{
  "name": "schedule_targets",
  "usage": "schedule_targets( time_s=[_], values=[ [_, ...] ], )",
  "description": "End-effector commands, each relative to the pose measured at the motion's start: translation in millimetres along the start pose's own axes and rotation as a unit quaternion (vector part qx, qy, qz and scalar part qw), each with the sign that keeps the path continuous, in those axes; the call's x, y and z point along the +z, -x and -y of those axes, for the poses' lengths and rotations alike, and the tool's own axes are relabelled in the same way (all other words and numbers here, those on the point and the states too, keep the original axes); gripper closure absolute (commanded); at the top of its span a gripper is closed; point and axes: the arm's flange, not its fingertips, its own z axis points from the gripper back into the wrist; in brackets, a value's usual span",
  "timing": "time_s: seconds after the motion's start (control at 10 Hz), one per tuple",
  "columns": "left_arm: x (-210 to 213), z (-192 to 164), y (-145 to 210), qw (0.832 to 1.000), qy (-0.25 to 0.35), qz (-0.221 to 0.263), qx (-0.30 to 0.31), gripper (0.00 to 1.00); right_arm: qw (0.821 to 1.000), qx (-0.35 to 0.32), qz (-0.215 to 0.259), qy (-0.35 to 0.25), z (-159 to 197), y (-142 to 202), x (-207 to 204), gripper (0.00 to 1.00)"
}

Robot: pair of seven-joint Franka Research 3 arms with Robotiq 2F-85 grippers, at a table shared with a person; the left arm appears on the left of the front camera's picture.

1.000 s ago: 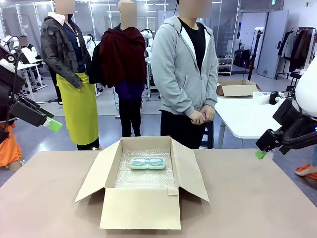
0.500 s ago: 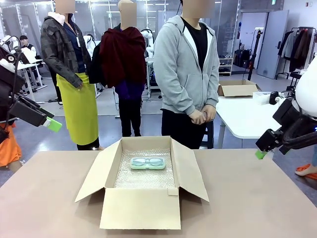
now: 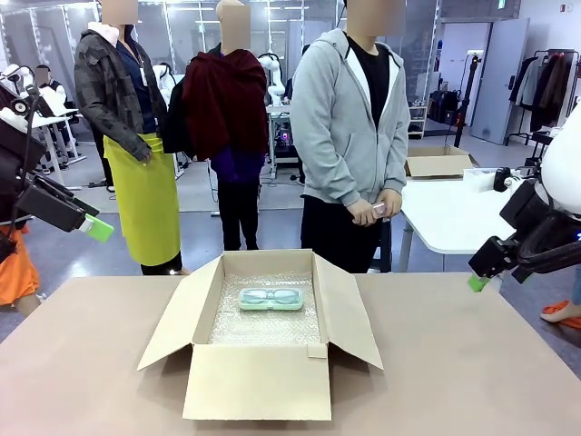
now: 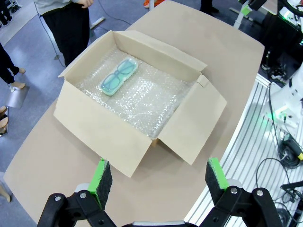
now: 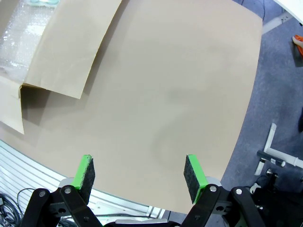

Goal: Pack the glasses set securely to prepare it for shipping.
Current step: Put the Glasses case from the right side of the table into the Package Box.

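Mint-green translucent glasses case (image 3: 270, 299) lies flat on the bubble wrap (image 4: 142, 101) lining the open cardboard box (image 3: 259, 381), close to the box's far wall, with glasses visible inside it. The box stands on the desk (image 3: 454, 363), side flaps spread outward. Left end effector (image 4: 159, 176) hangs above and left of the box, fingers wide apart, holding nothing. Right end effector (image 5: 140, 172) is raised right of the box, likewise wide and empty. A person (image 3: 349, 136) stands beyond the box.

Both arms are held up and apart, the left tool (image 4: 157, 172) and right tool (image 5: 140, 170) each spread wide.
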Motion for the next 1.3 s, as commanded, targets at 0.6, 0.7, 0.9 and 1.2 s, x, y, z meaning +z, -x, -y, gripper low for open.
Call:
schedule_targets(
  time_s=[0.6, 0.7, 0.9, 1.2],
  values=[
    [1.0, 0.1, 0.4, 1.000, 0.002, 0.002, -0.002, 0.00, 1.000, 0.001, -0.004, 0.000, 1.0, 0.9, 0.1, 0.05],
    [1.0, 0.1, 0.4, 1.000, 0.002, 0.002, -0.002, 0.00, 1.000, 0.001, -0.004, 0.000, 1.0, 0.9, 0.1, 0.05],
    [1.0, 0.1, 0.4, 1.000, 0.002, 0.002, -0.002, 0.00, 1.000, 0.001, -0.004, 0.000, 1.0, 0.9, 0.1, 0.05],
    [1.0, 0.1, 0.4, 1.000, 0.002, 0.002, -0.002, 0.00, 1.000, 0.001, -0.004, 0.000, 1.0, 0.9, 0.1, 0.05]
  ],
)
